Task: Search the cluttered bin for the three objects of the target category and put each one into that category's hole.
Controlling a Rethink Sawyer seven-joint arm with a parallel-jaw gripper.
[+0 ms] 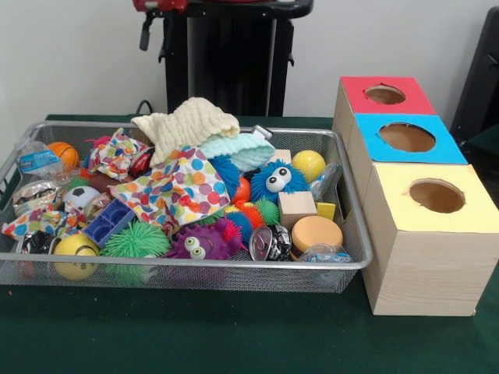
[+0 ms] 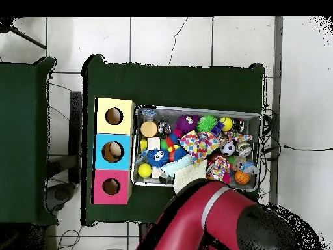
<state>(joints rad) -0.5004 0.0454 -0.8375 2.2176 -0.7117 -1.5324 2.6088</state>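
Note:
The cluttered bin [image 1: 195, 266], a silver wire-mesh basket, sits on the green table; it also shows in the overhead view [image 2: 195, 108]. It holds a polka-dot cloth [image 1: 183, 187], a cream knitted cloth [image 1: 191, 121], a blue fuzzy ball with eyes [image 1: 277, 179], a purple one [image 1: 195, 243], a green spiky ball [image 1: 136, 240], a yellow ball [image 1: 309, 164], a wooden cube [image 1: 296, 206] and an orange disc [image 1: 316, 232]. Beside it stand three wooden boxes with round holes: red top [image 1: 366, 107], blue top [image 1: 437, 148], yellow top [image 1: 468, 210]. The gripper shows at the top edge of the front view.
In the overhead view the red arm [image 2: 208, 221] lies over the bin's edge nearest the robot's base. The black pedestal [image 1: 226, 62] stands behind the bin. A small basketball [image 1: 64, 153] and a yellow smiley ball [image 1: 76, 253] lie at the bin's left end.

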